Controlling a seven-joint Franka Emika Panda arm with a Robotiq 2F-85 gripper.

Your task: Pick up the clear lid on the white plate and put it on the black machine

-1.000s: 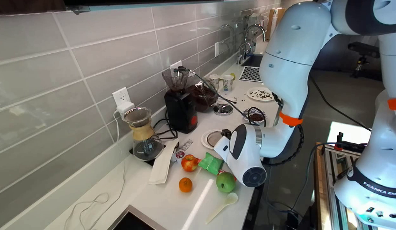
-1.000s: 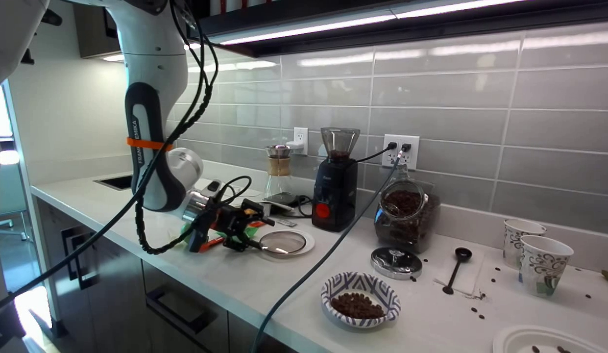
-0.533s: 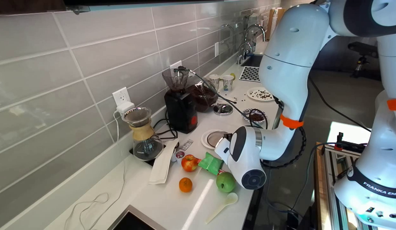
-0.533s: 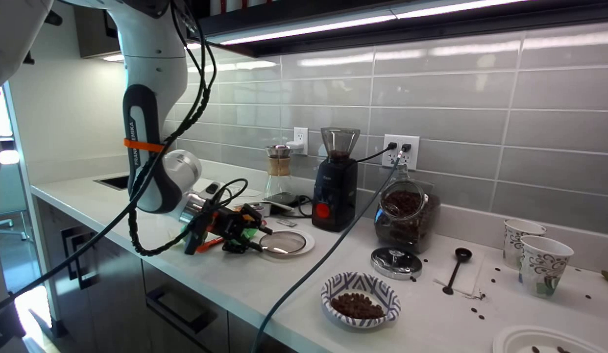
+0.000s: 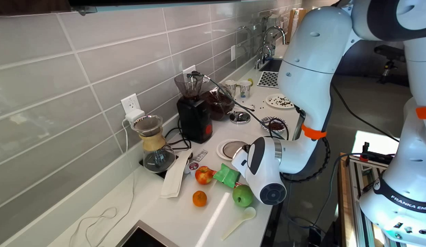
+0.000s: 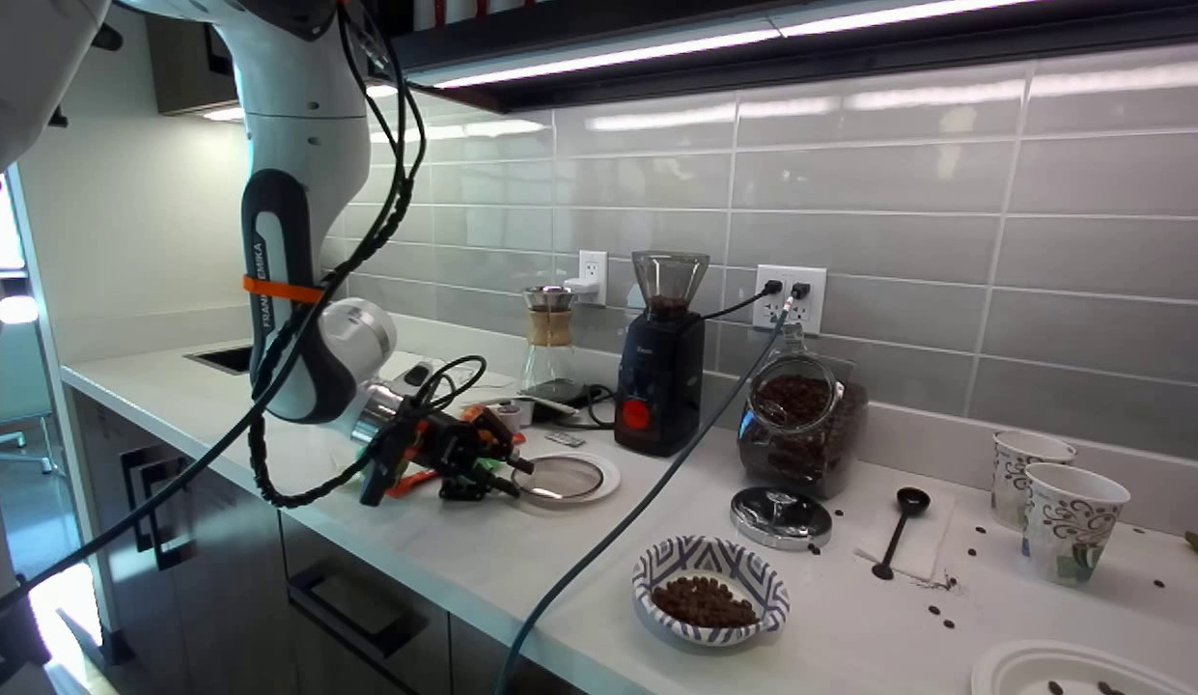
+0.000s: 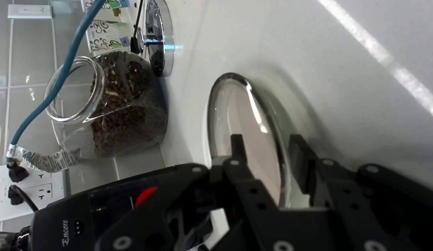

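The clear lid [image 6: 560,475], round and greyish with a darker rim, lies on the white plate [image 6: 612,481]. Both also show in an exterior view, the lid [image 5: 231,148] partly behind my wrist and the plate [image 5: 220,151] around it. My gripper [image 6: 522,479] is at the lid's near edge. In the wrist view my gripper [image 7: 267,148] is open, its two fingers apart, with the rim of the lid [image 7: 233,108] running between them. I cannot tell whether they touch it. The black machine [image 6: 656,386] stands upright behind the plate, its smoky hopper on top.
A glass jar of beans [image 6: 801,425], a shiny metal lid [image 6: 780,518] and a patterned bowl [image 6: 711,589] stand beyond the plate. A blue cable [image 6: 637,507] crosses in front of them. A green packet [image 5: 227,175], fruit and a glass carafe [image 5: 158,156] are near my wrist.
My wrist has sunk slightly. In an exterior view the upper fingertip has come down and the fingertips look closer together. The lid and plate have not visibly moved.
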